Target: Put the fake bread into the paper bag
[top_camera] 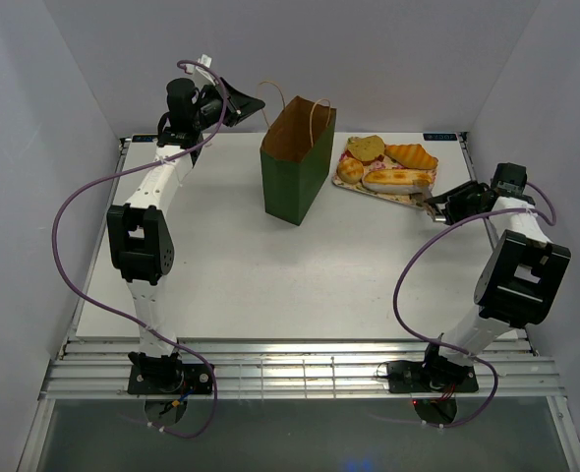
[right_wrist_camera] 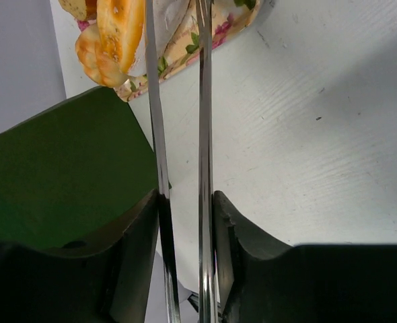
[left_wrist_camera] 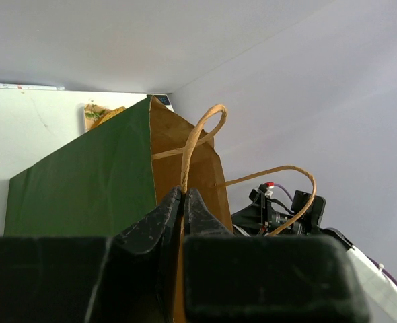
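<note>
The dark green paper bag (top_camera: 295,167) stands upright at mid-table, its brown inside open to the top. My left gripper (left_wrist_camera: 183,192) is shut on one tan loop handle (left_wrist_camera: 197,138) above the bag's rim. The fake bread lies on a floral tray (top_camera: 383,193) right of the bag: a baguette (top_camera: 398,178), a croissant (top_camera: 411,154), a bun and a slice of bread. My right gripper (right_wrist_camera: 185,198) is shut on metal tongs (right_wrist_camera: 202,101), whose blades reach over the tray beside the baguette (right_wrist_camera: 121,33). Their tips are out of view.
White walls close in the table at the back and on both sides. The bag's second handle (left_wrist_camera: 299,188) arcs free. The right arm (top_camera: 521,265) stands at the table's right edge, and purple cables loop off both arms.
</note>
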`<state>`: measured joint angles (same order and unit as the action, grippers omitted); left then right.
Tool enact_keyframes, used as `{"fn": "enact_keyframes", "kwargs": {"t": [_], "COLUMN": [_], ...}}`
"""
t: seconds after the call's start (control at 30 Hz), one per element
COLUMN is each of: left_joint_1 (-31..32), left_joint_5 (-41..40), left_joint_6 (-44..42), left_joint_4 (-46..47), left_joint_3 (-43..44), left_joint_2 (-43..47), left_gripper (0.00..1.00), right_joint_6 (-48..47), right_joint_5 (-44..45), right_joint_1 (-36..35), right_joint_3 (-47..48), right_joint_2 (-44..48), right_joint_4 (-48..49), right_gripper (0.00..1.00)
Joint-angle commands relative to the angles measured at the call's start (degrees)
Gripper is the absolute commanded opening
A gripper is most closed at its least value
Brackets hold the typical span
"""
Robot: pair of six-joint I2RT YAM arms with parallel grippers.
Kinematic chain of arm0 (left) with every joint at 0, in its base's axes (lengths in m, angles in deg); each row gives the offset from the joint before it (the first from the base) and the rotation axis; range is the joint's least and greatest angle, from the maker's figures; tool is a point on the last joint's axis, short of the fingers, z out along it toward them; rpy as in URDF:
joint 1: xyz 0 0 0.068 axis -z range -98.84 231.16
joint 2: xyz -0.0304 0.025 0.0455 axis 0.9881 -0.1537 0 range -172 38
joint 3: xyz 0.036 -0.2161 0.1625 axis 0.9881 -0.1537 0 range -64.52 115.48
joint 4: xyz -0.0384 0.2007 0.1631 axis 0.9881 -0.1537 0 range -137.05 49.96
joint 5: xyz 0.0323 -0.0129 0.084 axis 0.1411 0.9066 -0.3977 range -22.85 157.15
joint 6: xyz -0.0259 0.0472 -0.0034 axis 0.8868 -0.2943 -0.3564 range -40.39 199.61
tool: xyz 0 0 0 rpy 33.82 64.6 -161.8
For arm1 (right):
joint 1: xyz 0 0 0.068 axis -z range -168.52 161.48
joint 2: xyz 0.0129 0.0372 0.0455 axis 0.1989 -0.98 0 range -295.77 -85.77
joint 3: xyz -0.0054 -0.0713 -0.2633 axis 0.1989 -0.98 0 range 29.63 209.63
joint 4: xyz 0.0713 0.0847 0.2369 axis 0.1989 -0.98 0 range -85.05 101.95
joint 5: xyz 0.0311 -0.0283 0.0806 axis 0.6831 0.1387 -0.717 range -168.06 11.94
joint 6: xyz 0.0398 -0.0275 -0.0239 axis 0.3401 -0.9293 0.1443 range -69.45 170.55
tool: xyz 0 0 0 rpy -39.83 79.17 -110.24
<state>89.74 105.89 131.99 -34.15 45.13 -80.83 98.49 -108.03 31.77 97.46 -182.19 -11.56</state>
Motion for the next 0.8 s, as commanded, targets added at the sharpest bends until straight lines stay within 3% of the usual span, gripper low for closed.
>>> {"fn": "enact_keyframes", "kwargs": {"t": [0.0,0.07,0.33,0.77], "left_joint_1": [-0.40,-0.41,-0.41,-0.49], "left_joint_5": [0.28,0.02,-0.16,-1.30], "left_joint_6": [-0.61,-0.61,-0.61,-0.52], "left_joint_4": [-0.79,-0.79,-1.23,-2.81], "left_joint_3": [0.13,-0.66,-2.77,-4.35], "left_joint_2": [2.54,3.07,4.13,5.80], "left_gripper": [0.15,0.15,0.13,0.08], "right_joint_6": [0.92,1.10,2.86,-2.32], "right_joint_5": [-0.34,-0.52,-1.75,-1.14], "right_joint_1": [0.54,0.62,0.89,0.89], "right_joint_3": [1.95,2.04,3.79,13.80], "right_joint_2": [-0.70,-0.61,2.73,8.00], "right_joint_4": [2.23,2.33,-0.30,-14.89], "right_gripper": [0.38,0.28,0.08,0.08]}}
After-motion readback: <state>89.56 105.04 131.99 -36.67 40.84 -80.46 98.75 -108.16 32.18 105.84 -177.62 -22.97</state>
